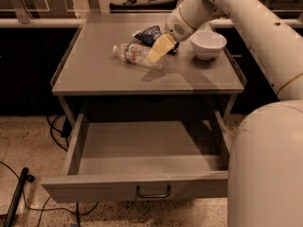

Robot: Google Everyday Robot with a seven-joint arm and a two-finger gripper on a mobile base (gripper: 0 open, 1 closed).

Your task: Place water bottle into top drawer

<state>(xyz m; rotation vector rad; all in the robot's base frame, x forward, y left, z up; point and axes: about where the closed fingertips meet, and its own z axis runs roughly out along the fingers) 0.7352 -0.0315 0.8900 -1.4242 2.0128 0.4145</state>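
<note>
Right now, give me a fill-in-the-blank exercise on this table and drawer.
1. The bottle lies on its ___ on the table.
2. The drawer below stands ___, with nothing in it.
3. The gripper is at the bottle's end away from the cap, near a ___ bowl.
Missing words: side; open; white.

A flat grey tabletop (pixel 94 70) carries a white bowl (pixel 209 44) near its right rear corner, with a dark blue snack bag (pixel 149 34) to the bowl's left, not touching it. The gripper (pixel 158 50) hangs just in front of that bag. Below, black cables (pixel 53 132) trail over the speckled floor (pixel 28 145) at the left, near a dark pole (pixel 15 200).
</note>
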